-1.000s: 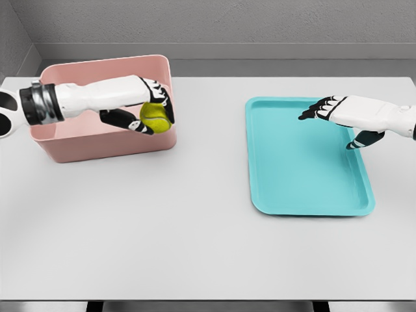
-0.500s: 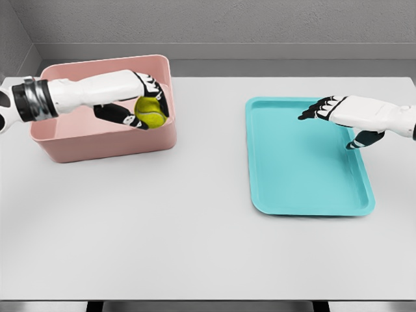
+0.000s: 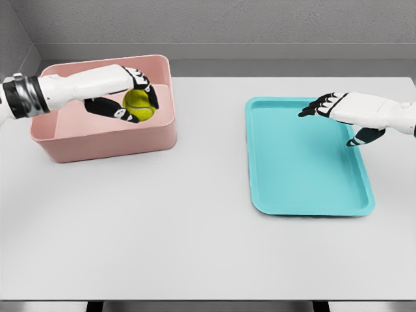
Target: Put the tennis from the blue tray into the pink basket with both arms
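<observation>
Left hand (image 3: pixel 130 97) grips the tennis ball (image 3: pixel 137 103) above the pink basket (image 3: pixel 104 140). Right hand (image 3: pixel 344 112), fingers spread and empty, hovers over the blue tray (image 3: pixel 305 188).

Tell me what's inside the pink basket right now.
Over the pink basket the left hand holds the tennis ball, not yet released. The visible floor looks bare; arm and hand cover part of it.
</observation>
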`<state>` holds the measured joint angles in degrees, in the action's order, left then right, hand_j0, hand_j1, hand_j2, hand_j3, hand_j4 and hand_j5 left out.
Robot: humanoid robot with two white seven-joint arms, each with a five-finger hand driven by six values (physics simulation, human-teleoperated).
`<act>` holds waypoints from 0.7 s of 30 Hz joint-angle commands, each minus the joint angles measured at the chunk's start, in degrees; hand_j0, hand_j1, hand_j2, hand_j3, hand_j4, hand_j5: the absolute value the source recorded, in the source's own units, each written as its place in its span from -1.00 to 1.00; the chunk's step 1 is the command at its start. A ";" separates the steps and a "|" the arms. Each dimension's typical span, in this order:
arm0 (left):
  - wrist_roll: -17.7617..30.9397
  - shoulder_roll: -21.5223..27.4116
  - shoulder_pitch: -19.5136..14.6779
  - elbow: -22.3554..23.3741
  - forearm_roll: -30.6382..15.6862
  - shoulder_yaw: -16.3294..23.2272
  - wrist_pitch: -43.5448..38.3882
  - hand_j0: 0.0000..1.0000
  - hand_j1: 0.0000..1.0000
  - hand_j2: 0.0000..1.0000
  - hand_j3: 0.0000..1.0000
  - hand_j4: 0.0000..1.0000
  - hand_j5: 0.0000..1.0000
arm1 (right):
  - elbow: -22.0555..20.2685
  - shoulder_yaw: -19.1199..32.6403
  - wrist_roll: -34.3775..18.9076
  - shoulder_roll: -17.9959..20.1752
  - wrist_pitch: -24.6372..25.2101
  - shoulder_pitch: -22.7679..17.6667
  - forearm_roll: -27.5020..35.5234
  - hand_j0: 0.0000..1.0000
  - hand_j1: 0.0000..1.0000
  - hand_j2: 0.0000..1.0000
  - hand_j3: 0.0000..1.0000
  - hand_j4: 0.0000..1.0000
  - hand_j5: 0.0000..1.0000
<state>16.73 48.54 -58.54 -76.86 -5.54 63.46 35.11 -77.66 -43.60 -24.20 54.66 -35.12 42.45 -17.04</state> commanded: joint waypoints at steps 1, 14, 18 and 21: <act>-0.03 0.24 0.00 0.22 -0.53 -0.36 -0.11 0.03 0.03 0.03 0.03 0.03 0.03 | 0.05 0.01 0.03 0.01 0.12 -0.09 0.34 1.00 1.00 1.00 1.00 1.00 1.00; -0.03 0.15 0.00 3.11 -0.44 -1.24 -0.11 0.03 0.03 0.03 0.03 0.03 0.03 | 0.57 0.01 0.03 0.01 0.12 0.09 0.25 1.00 1.00 1.00 1.00 1.00 1.00; -0.03 0.24 0.00 3.64 -0.44 -1.33 -0.11 0.03 0.03 0.03 0.03 0.03 0.03 | 0.58 0.01 -0.06 0.01 0.12 0.09 0.25 1.00 1.00 1.00 1.00 1.00 1.00; -0.03 0.06 0.00 5.05 -0.44 -1.41 -0.11 0.03 0.03 0.03 0.03 0.03 0.03 | 0.57 0.01 0.03 0.01 0.12 0.09 0.25 1.00 1.00 1.00 1.00 1.00 1.00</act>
<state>16.75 48.62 -58.54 -72.51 -5.53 62.18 35.11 -77.05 -43.64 -24.23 54.59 -35.12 42.45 -17.12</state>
